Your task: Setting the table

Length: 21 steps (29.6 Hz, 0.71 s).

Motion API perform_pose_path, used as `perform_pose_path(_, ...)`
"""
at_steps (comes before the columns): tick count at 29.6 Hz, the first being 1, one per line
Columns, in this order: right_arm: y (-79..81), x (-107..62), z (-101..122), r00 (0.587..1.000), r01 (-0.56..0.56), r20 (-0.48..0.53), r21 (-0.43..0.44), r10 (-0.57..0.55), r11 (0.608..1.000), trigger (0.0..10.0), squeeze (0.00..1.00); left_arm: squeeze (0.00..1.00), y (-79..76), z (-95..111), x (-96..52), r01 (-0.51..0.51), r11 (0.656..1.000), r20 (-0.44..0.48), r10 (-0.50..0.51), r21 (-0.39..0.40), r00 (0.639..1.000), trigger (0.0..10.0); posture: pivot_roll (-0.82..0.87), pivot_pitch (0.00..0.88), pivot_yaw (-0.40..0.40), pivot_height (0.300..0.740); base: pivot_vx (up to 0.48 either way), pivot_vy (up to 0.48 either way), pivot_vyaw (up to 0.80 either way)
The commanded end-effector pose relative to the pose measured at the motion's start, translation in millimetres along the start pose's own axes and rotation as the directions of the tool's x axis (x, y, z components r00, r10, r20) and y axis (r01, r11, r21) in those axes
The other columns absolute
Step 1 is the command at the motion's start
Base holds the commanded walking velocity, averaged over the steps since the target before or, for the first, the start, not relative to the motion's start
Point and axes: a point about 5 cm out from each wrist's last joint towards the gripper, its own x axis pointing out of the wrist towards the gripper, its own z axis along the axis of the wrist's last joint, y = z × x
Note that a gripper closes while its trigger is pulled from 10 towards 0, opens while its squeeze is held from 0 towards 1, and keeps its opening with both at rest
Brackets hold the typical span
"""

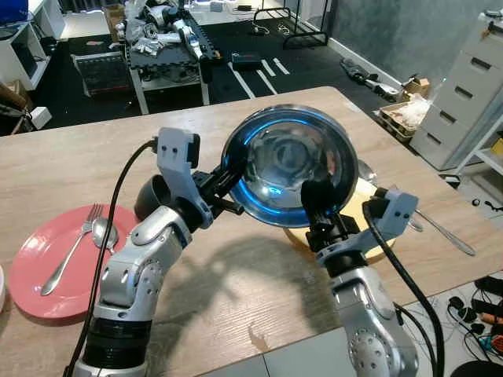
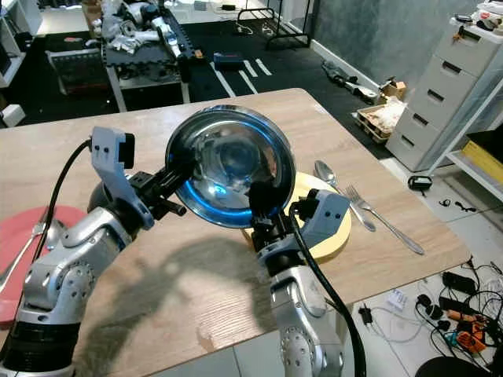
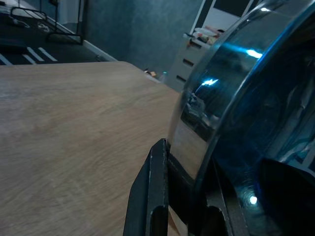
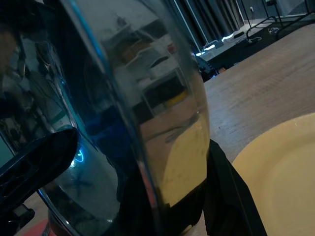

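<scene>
Bowl (image 1: 289, 165), steel, tilted, held above yellow plate (image 2: 334, 232); left gripper (image 1: 228, 184) & right gripper (image 1: 318, 212) each pinching rim. Risk: slick rim slips, bowl drops onto plate.

A robotics lab or workshop: beyond the wooden table (image 1: 63, 157) stand a parts-laden bench (image 1: 169, 47) (robot hardware), white drawers (image 1: 464, 94), loose floor cables (image 1: 471, 314).

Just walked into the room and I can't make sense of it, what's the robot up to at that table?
It is setting the table. Both grippers hold a shiny metal bowl up in the air, tilted with its inside toward the camera: the left gripper clamps its left rim, the right gripper its lower rim. Under the bowl lies a yellow plate with a spoon and fork beside it. At the robot's left, a pink plate carries another fork and spoon.
</scene>
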Motion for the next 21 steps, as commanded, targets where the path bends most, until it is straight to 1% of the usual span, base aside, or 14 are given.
perform_pose_path(1, 0.3, -2.0, 5, 1.000, -0.004, 0.012, 0.000, 0.004, 1.000, 10.0, 0.00, 0.00, -5.6, 4, 1.5, 0.037, 0.999, -0.001, -0.037, 0.017, 0.999, 10.0, 0.03, 0.145, 0.108, 0.740, 0.000, 0.000, 0.00)
perform_pose_path(3, -2.8, -3.4, 8, 1.000, 0.003, 0.010, -0.014, -0.003, 1.000, 10.0, 0.00, 0.00, 0.4, 8, 1.9, 0.005, 0.997, 0.009, -0.006, 0.082, 1.000, 10.0, 0.03, 0.145, 0.107, 0.740, 0.000, 0.000, 0.00)
perform_pose_path(4, -4.1, -4.1, 9, 1.000, 0.007, 0.009, -0.021, -0.007, 1.000, 10.0, 0.00, 0.00, 1.9, 9, 2.0, 0.001, 0.992, 0.008, -0.002, 0.125, 1.000, 10.0, 0.03, 0.145, 0.107, 0.740, 0.000, 0.000, 0.00)
perform_pose_path(5, -4.9, -4.5, 9, 1.000, 0.010, 0.009, -0.024, -0.010, 1.000, 10.0, 0.00, 0.00, 2.5, 10, 2.0, 0.000, 0.988, 0.007, -0.001, 0.152, 1.000, 10.0, 0.03, 0.145, 0.107, 0.740, 0.000, 0.000, 0.00)
perform_pose_path(9, -5.7, -4.7, 9, 1.000, 0.017, 0.006, -0.033, -0.016, 0.999, 10.0, 0.00, 0.00, -1.2, 7, 2.9, 0.019, 0.985, -0.005, -0.018, 0.174, 1.000, 10.0, 0.03, 0.145, 0.106, 0.740, 0.000, 0.000, 0.00)
perform_pose_path(10, -4.9, -4.7, 9, 1.000, 0.016, 0.006, -0.036, -0.016, 0.999, 10.0, 0.00, 0.00, -2.7, 5, 3.9, 0.016, 0.974, -0.012, -0.013, 0.225, 1.000, 10.0, 0.03, 0.145, 0.106, 0.740, 0.000, 0.000, 0.00)
perform_pose_path(11, -4.9, -4.7, 9, 1.000, 0.016, 0.006, -0.036, -0.016, 0.999, 10.0, 0.00, 0.00, -2.7, 5, 3.9, 0.016, 0.974, -0.012, -0.013, 0.225, 1.000, 10.0, 0.03, 0.145, 0.106, 0.740, 0.000, 0.000, 0.00)
perform_pose_path(13, -2.2, -4.2, 8, 1.000, 0.012, 0.003, -0.042, -0.012, 0.999, 10.0, 0.00, 0.00, -6.5, 2, 5.3, 0.019, 0.968, -0.020, -0.014, 0.250, 1.000, 10.0, 0.03, 0.145, 0.108, 0.740, 0.000, 0.000, 0.00)
perform_pose_path(14, -1.3, -4.1, 7, 1.000, 0.011, 0.001, -0.043, -0.011, 0.999, 10.0, 0.18, 0.00, -8.1, 1, 5.7, 0.024, 0.969, -0.023, -0.019, 0.246, 1.000, 10.0, 0.03, 0.145, 0.108, 0.740, 0.000, 0.000, 0.00)
perform_pose_path(15, -0.8, -4.0, 7, 1.000, 0.011, 0.000, -0.043, -0.011, 0.999, 10.0, 0.93, 0.00, -9.1, 0, 6.2, 0.025, 0.971, -0.023, -0.020, 0.238, 1.000, 10.0, 0.03, 0.145, 0.108, 0.740, 0.000, 0.000, 0.00)
perform_pose_path(16, -0.8, -4.0, 7, 1.000, 0.011, 0.000, -0.043, -0.011, 0.999, 10.0, 0.93, 0.00, -9.1, 0, 6.2, 0.025, 0.971, -0.023, -0.020, 0.238, 1.000, 10.0, 0.03, 0.145, 0.108, 0.740, 0.000, 0.000, 0.00)
perform_pose_path(17, -0.3, -3.9, 6, 1.000, 0.010, -0.001, -0.039, -0.010, 0.999, 10.0, 1.00, 0.00, -10.7, 0, 6.8, 0.029, 0.972, -0.023, -0.025, 0.231, 0.999, 10.0, 0.03, 0.145, 0.108, 0.740, 0.000, 0.000, 0.00)
perform_pose_path(21, -0.2, -3.2, 6, 1.000, 0.010, -0.002, -0.037, -0.011, 0.999, 10.0, 1.00, 0.00, -15.7, 0, 8.2, 0.052, 0.978, -0.020, -0.048, 0.204, 0.999, 10.0, 0.03, 0.145, 0.108, 0.740, 0.000, 0.000, 0.00)
